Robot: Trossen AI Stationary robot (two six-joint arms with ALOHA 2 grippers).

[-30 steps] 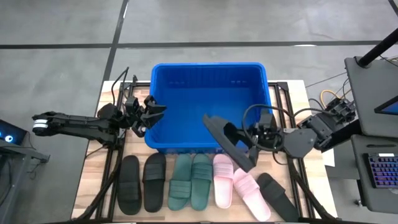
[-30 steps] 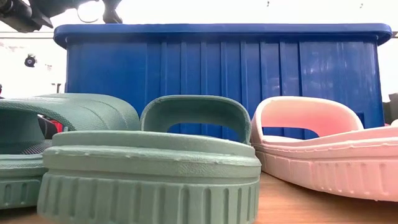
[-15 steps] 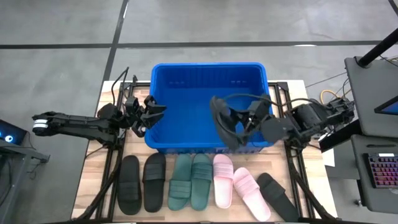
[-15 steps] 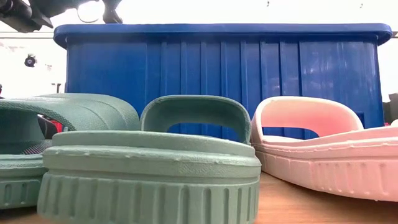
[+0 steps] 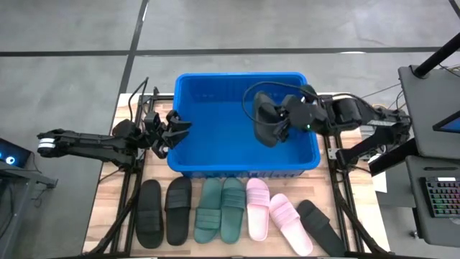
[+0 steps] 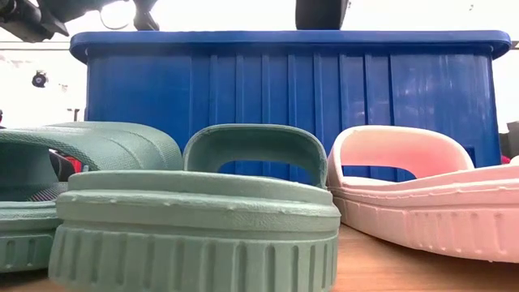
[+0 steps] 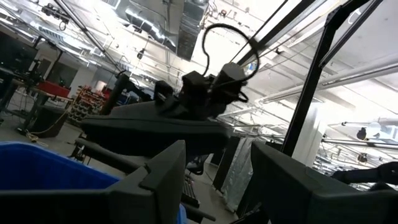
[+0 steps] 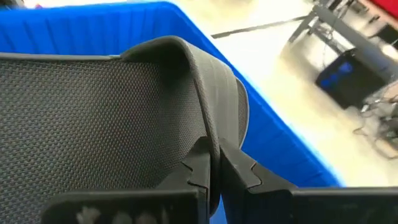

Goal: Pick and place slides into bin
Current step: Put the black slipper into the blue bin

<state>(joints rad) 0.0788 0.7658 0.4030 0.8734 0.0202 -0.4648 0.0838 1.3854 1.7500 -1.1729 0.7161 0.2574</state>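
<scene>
The blue bin (image 5: 215, 155) stands at the middle of the table. My right gripper (image 5: 282, 121) is shut on a black slide (image 5: 266, 119) held over the bin's inside; the slide's end shows above the rim in the low view (image 6: 320, 11). My left gripper (image 5: 176, 133) is open and empty beside the bin's left wall. On the table in front of the bin lie a black pair (image 5: 164, 211), a green pair (image 5: 220, 209), a pink pair (image 5: 273, 214) and one black slide (image 5: 321, 228), soles down. My right gripper pinches the black slide's strap at its edge (image 8: 210, 127) between its two fingers (image 8: 198, 171). The fingers slant downward from the table's right side. The slide is lifted clear above the bin's floor and tipped up on its side, footbed (image 8: 93, 118) toward the wrist camera.
Metal frame rails (image 5: 129, 187) run along the table's left and right sides. A cable loop (image 5: 269, 90) arcs over the right arm. Equipment and a keyboard (image 5: 440, 198) stand beyond the table's right edge.
My right gripper has gone from over the bin's near wall toward the table's far edge, carrying the black slide over the bin's inside. The slide has tipped from a long slanting lie to stand more steeply on edge.
</scene>
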